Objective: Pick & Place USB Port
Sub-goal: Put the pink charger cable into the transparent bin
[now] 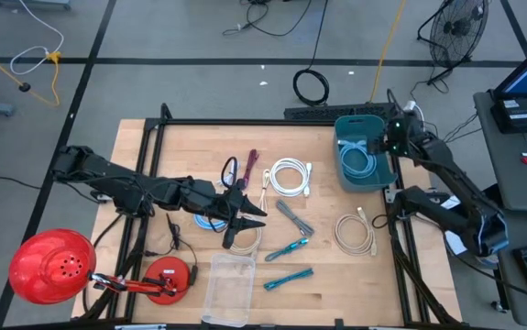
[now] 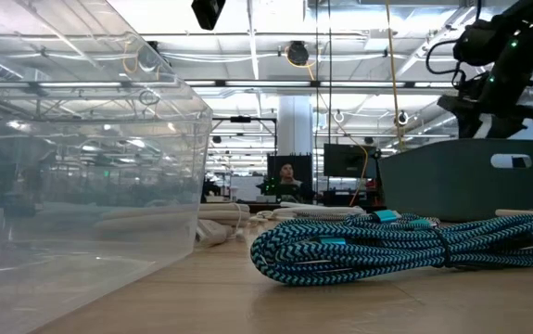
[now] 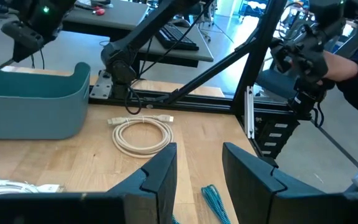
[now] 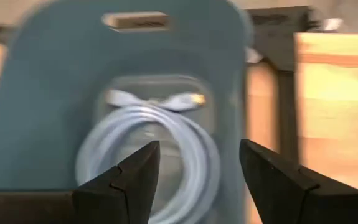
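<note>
We see the right gripper (image 1: 393, 139) hanging above the teal plastic bin (image 1: 384, 174) at the far right part of the light wooden table (image 1: 327, 293). Its two dark fingers (image 4: 126, 180) are spread apart with nothing between them. Under them, inside the bin, lies a pale coiled USB cable (image 4: 150, 152) with its plugs on top of the coil. We judge that this cable is already placed.

The left gripper (image 1: 245, 216) is raised near the middle of the table, above the loose cables. In the left wrist view its fingers (image 3: 160, 177) stand partly apart and we see nothing pinched between them.

Other cables wait on the table: a white coil (image 1: 290, 176), a beige coil (image 1: 355, 234) near the right arm's base, and two teal braided bundles (image 1: 288, 278) beside a clear plastic box (image 1: 229, 286).

What could go wrong, in our judgement:
- The left gripper works in a crowded place. If it comes down and closes there, it may catch two cables together or drag a neighbour.
- A coil may loosen when lifted, and a hanging end could hook on the bin's rim.
- If the right arm comes down again, its fingers could catch the cable in the bin and pull it out.

We can read no brand, label or writing on any thing here.
</note>
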Tool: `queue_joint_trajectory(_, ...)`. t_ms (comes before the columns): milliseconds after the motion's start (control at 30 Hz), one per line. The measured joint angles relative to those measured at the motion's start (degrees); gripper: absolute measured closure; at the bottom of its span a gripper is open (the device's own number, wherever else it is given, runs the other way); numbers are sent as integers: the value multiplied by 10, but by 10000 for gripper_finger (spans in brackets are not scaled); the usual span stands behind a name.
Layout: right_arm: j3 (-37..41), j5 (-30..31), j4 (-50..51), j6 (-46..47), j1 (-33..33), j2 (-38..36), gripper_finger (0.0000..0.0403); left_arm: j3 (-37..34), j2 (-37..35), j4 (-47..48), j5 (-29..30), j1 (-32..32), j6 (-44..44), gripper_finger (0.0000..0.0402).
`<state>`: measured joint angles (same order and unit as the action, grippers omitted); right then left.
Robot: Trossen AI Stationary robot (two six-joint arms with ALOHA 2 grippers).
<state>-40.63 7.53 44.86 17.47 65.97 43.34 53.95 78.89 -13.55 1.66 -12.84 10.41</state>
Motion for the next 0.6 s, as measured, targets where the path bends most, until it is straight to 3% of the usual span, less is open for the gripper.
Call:
queue_joint_trajectory(100,-1,30,6,-4,-15,7,190,0,0,0,0,0,0,271)
queue_joint_trajectory(333,-1,22,-28,-1,-43,7,190,0,0,0,2,0,-2,271)
queue_joint_trajectory(433,-1,-56,-76,27,-53,1,190,0,0,0,4,0,-2,271)
queue_joint_trajectory(600,-1,-290,-230,65,-82,-12,190,0,0,0,4,0,-2,271)
